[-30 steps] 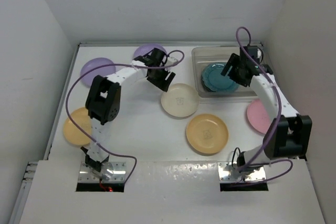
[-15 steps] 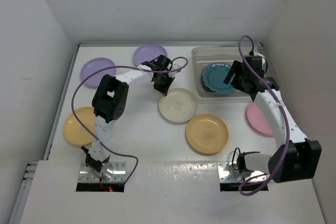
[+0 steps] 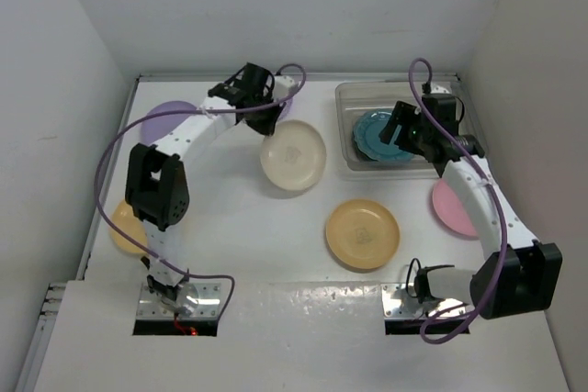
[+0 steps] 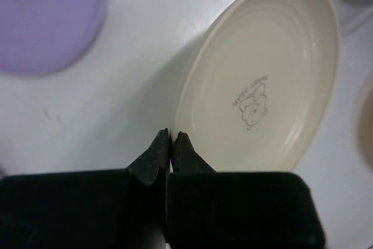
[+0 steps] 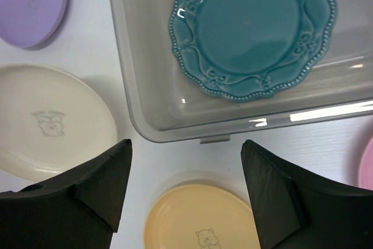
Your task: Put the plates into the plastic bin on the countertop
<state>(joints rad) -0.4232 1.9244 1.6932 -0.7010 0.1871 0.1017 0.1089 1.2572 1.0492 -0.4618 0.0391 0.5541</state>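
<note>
Pinching the far-left rim of the cream plate [image 4: 262, 86], the left claw [image 4: 171, 141] had its jaws pressed together on that edge; the plate sat tilted, with shadow under its raised side, at mid-table [image 3: 239, 227] just left of the plastic bin [image 3: 342, 126]. Right claw [image 5: 185, 150]: jaws wide apart, holding nothing, hovering over the bin's near wall, with one teal plate [image 5: 253, 27] lying flat inside the bin just beyond the fingers. Other plates on the table: a yellow-orange plate [image 3: 363, 234] nearest the arm bases, a pink plate [image 3: 450, 207] at the right wall, a lavender plate [image 3: 165, 115] at far left, partly covered by the left arm. Markings: a small printed figure [image 4: 252, 98] with a curved line of lettering above it at the cream plate's centre, too small to read; the yellow-orange plate bore a similar bear-like print, also unreadable. Changes over the last second: the left claw had been apart above the far side of the table and had since shut; the cream plate had moved leftward and farther from the bases; the right claw had stayed apart over the bin.
</note>
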